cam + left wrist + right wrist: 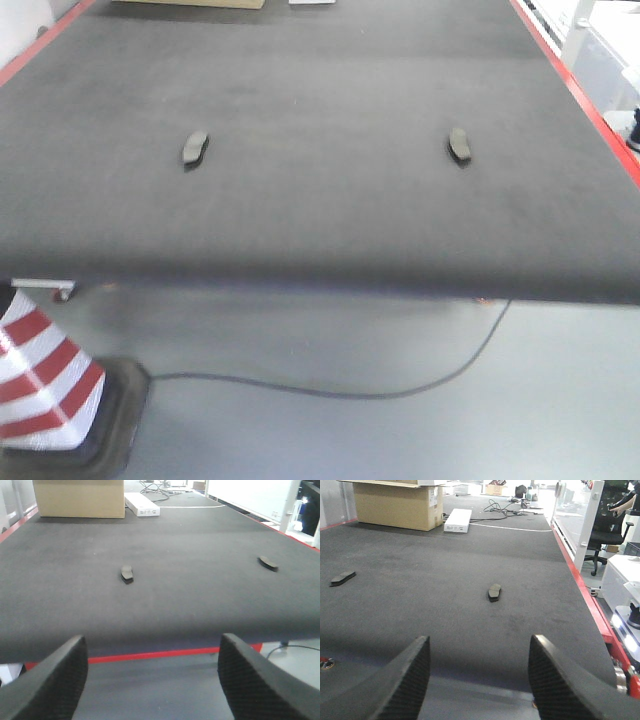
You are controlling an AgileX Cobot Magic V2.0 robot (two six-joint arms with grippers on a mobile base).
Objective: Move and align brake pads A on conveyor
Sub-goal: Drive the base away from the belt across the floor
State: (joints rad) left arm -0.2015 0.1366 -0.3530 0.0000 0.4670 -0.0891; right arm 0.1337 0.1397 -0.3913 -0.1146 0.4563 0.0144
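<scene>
Conveyor (320, 230): wide dark grey felt-like belt with a red metal frame edge. It carries the two pads in view, well apart and about level with each other.
Left pad (194, 147): small, flat, curved dark grey brake pad on the belt's left half. Its long axis runs roughly along the belt, away from the robot.
Right pad (459, 144): matching pad on the right half, pointing much the same way.
Handling: probably stiff, thin and dense — pinch across the short width, mid-length.
Left gripper (152, 690): jaws spread, empty, short of the belt.
Right gripper (480, 680): jaws spread, empty.
</scene>
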